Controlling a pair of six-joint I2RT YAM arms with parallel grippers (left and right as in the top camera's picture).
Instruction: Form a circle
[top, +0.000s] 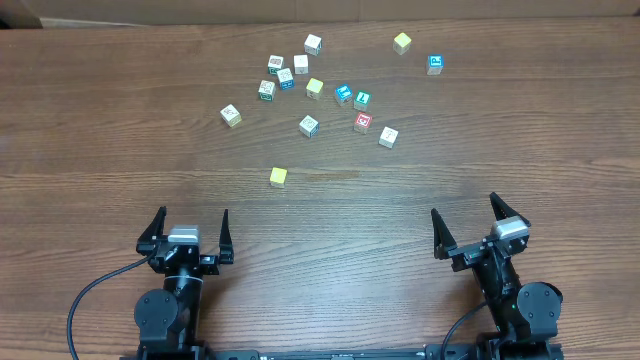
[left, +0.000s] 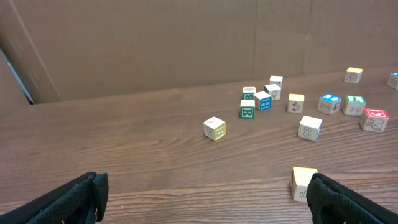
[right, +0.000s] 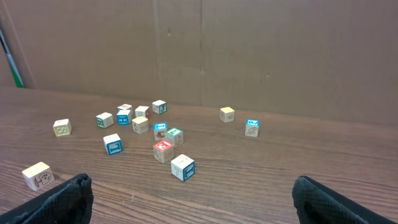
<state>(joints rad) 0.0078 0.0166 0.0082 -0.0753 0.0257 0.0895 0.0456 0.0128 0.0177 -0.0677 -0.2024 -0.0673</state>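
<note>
Several small wooden picture cubes lie scattered over the far middle of the table, and no circle shows among them. The red-faced cube (top: 363, 122) (right: 163, 149) (left: 374, 118) sits beside a cream cube (top: 388, 136) (right: 182, 167). A plain yellow cube (top: 278, 176) (left: 303, 182) lies alone, nearest the arms, just beyond my left gripper's right finger. My left gripper (top: 193, 214) (left: 205, 194) stands open and empty at the near left. At the near right, my right gripper (top: 465, 206) (right: 191, 191) is open and empty too, well short of the cubes.
Blue-faced cubes (top: 344, 94) (top: 435, 64) and green-faced ones (top: 362, 99) are mixed in with the rest. Another yellow cube (top: 402, 42) lies far back. A brown cardboard wall (right: 199, 50) stands behind the wooden table (top: 100, 150).
</note>
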